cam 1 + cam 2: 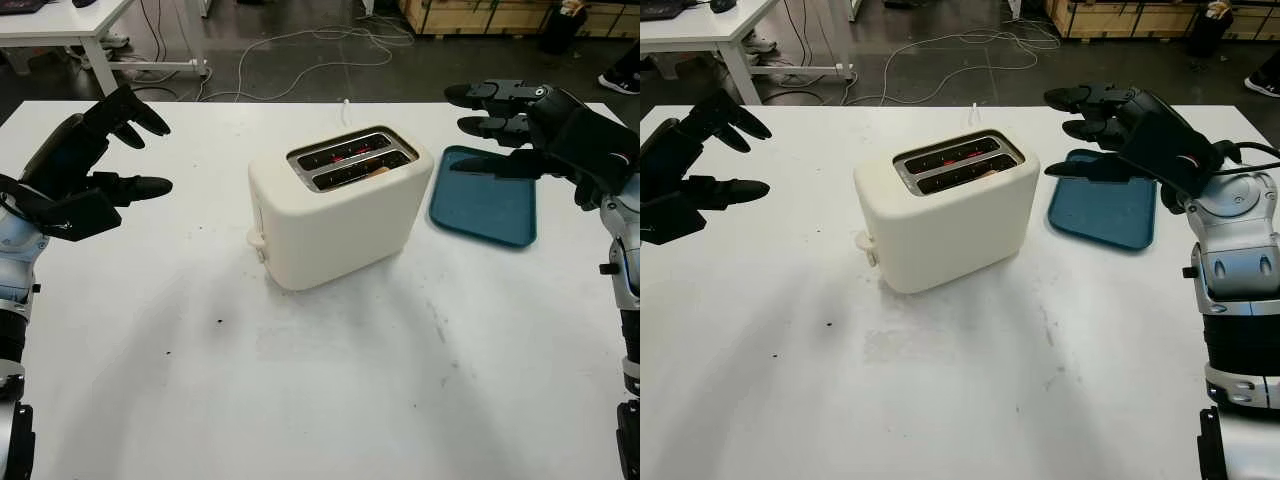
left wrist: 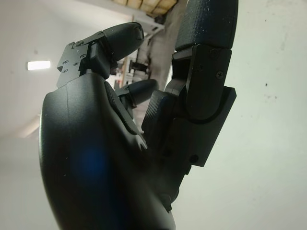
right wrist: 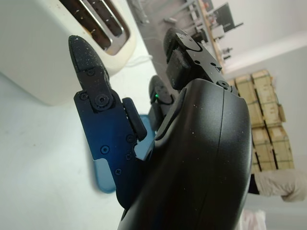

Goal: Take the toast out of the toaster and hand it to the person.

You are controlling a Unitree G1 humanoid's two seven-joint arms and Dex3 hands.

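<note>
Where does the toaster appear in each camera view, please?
Left eye view: toaster at the centre of the table, left of the blue tray.
Right eye view: toaster left of centre, same tray beside it.
Left wrist view: not in it.
Right wrist view: toaster beyond the right hand.
Shared landmark: the tray.

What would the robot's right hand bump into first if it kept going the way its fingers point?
Probably the toaster. The open right hand hangs above the blue tray, pointing sideways at the toaster's top. It may sit a little higher, so it could just skim over the slots.
</note>
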